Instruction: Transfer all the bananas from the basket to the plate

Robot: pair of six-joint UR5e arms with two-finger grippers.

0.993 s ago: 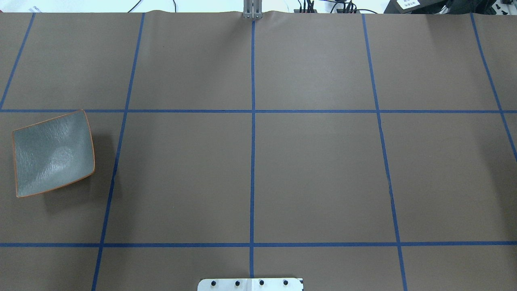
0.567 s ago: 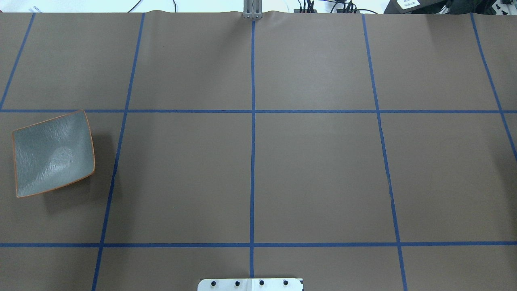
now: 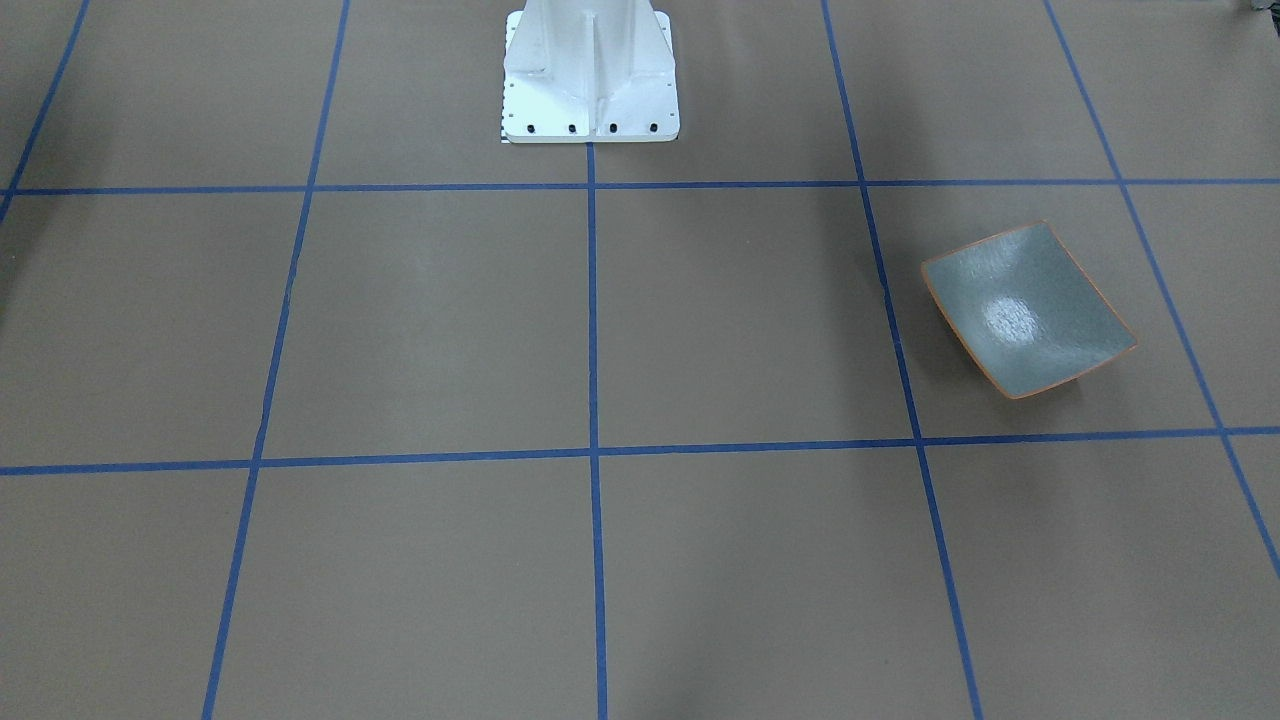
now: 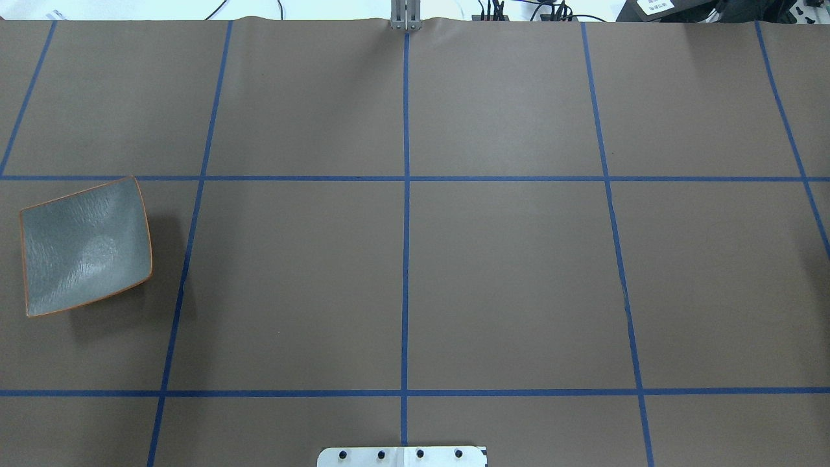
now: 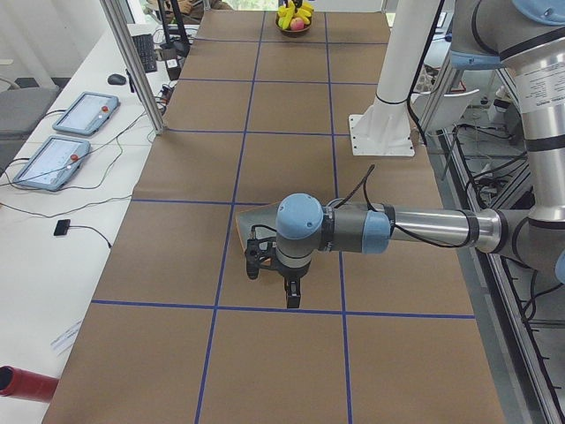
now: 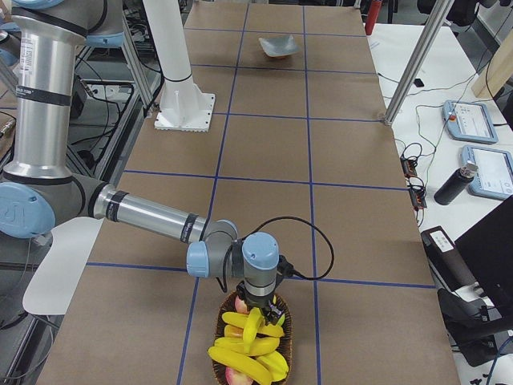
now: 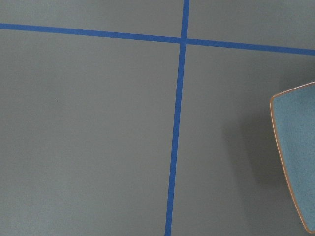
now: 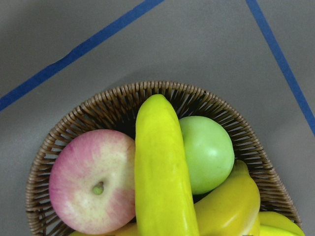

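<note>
The grey-green plate (image 4: 84, 246) with its orange rim lies bare at the table's left side, also seen in the front view (image 3: 1030, 310) and at the right edge of the left wrist view (image 7: 298, 157). Several yellow bananas (image 8: 162, 172) lie in a wicker basket (image 8: 162, 87) at the table's right end (image 6: 248, 353). My right gripper (image 6: 256, 309) hangs directly over the basket, right at the topmost banana; it is mostly open. My left gripper (image 5: 272, 284) hovers high beside the plate, state unclear. Neither wrist view shows fingers.
A pink apple (image 8: 91, 179) and a green apple (image 8: 209, 152) share the basket with the bananas. The white robot base (image 3: 590, 70) stands mid-table on the robot's side. Blue tape lines grid the brown table cover. Tablets and cables lie on the side bench (image 5: 71, 132).
</note>
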